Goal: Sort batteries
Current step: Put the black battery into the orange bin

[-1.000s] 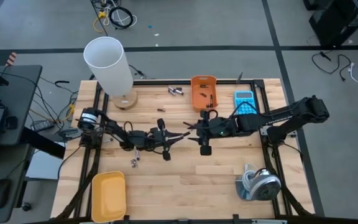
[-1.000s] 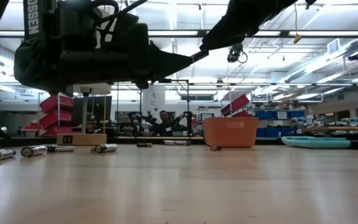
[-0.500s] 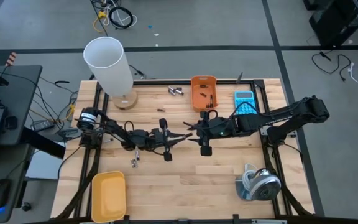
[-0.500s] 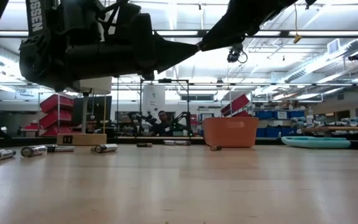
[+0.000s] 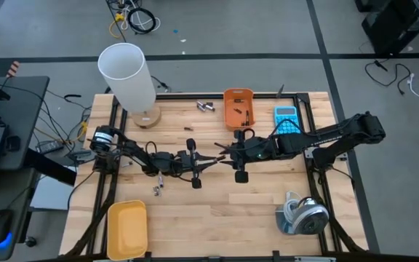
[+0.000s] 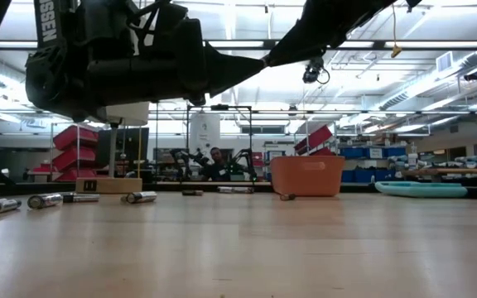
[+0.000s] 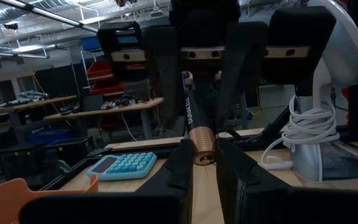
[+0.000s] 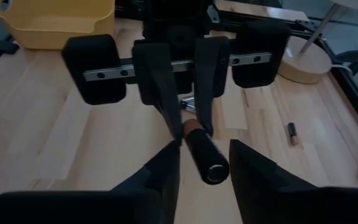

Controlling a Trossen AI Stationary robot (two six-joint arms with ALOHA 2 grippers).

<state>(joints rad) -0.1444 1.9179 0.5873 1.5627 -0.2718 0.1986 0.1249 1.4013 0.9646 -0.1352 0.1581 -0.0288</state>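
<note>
A black battery (image 8: 205,157) with a copper-coloured end hangs above the table's middle, between my two grippers, which face each other. My left gripper (image 7: 204,157) comes from the table's left and is shut on it. My right gripper (image 8: 204,150) comes from the right. It is open, its fingers standing on either side of the battery's black end, and I see no touch. More batteries lie on the wood: two by the left arm (image 5: 158,186), some at the far edge (image 5: 206,106), and some inside the orange bin (image 5: 238,108). My left gripper pinches the battery's copper-coloured end (image 7: 202,149) between its two fingertips. The fingers come about level from the table's left. The battery sticks out beyond them, in line with them, toward the right gripper. It is lifted clear of the table.
A yellow bin (image 5: 127,229) sits at the near left. A tall white cylinder on a wooden base (image 5: 128,76) stands at the far left. A blue calculator (image 5: 286,118) lies far right, a clothes iron with its cord (image 5: 302,215) near right. Bare wood lies near the front middle.
In the low view my left gripper's front end has tipped up a little, so its tip is now nearer the right gripper's fingers. The battery stays off the table.
</note>
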